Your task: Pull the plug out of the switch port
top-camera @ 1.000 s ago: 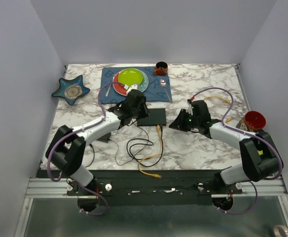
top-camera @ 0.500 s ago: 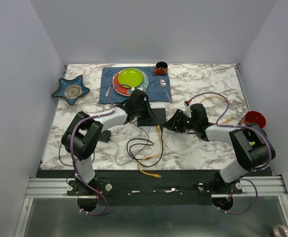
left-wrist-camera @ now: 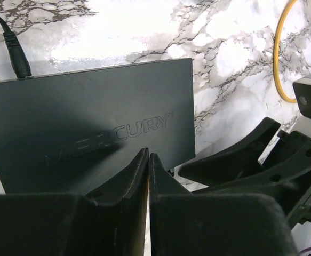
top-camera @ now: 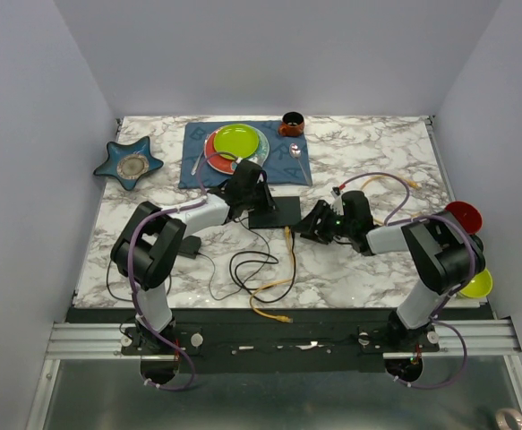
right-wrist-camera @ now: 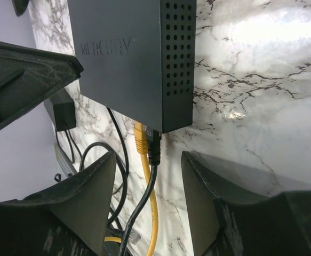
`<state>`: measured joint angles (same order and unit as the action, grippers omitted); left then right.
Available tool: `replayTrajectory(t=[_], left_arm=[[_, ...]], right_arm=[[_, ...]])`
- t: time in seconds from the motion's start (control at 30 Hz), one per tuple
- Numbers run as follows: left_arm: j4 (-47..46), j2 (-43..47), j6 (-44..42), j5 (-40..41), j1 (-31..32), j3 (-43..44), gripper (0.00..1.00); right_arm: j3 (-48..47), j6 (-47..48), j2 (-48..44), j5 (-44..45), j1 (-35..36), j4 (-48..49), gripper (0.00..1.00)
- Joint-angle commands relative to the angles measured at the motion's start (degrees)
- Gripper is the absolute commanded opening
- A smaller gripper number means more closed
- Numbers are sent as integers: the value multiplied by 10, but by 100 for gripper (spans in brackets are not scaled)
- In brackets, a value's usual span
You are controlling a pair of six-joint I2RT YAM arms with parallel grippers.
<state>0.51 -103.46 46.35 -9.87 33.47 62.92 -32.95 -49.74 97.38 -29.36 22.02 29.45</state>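
Where plug (right-wrist-camera: 140, 140) sits, blk cord (right-wrist-camera: 154, 151) crowds.

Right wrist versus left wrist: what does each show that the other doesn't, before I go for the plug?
Only the right wrist shows the port edge of the switch: a yellow plug and a black plug seated side by side, their cables running between the fingers of the open right gripper. Only the left wrist shows the black power jack at the opposite edge. Both show the switch's top with MERCURY lettering.
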Motion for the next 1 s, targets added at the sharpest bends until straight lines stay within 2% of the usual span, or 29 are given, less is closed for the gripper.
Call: replayTrajectory(t=[0.0, 0.33, 0.67, 0.97], left_arm=[[-15, -7, 0, -19, -2, -9, 13], [6, -4, -6, 2, -2, -16, 1], [12, -12, -6, 1, -2, -19, 0], [14, -10, -8, 3, -2, -24, 0]], right_arm=[[14, -21, 29, -4, 0, 49, 59], [8, -63, 83, -10, 0, 110, 51], [29, -103, 95, 0, -1, 170, 46], [41, -136, 105, 13, -1, 215, 37]])
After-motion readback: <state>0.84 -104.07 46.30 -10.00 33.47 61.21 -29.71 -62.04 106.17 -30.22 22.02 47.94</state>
